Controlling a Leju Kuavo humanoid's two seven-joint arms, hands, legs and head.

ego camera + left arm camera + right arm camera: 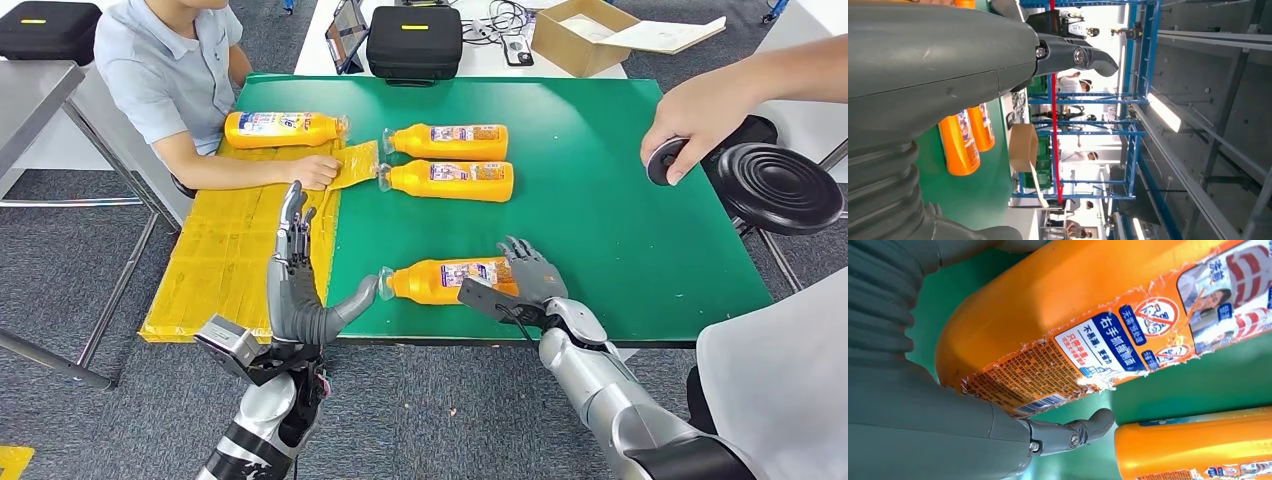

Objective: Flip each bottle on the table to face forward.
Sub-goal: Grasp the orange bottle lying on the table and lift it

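Nearest bottle (445, 280) lying flat on green table (620, 200) near front edge, long axis left-right, cap toward left hand (300, 290), base under right hand (525, 275). Right hand resting on base end, fingers spread over it; full grip not confirmable from head view, though wrist view shows a finger under the label edge. Left hand empty, fingers apart and upright, thumb just beside cap. Two further bottles (450, 160) well behind, same orientation. Right hand better placed for the roll, judged.
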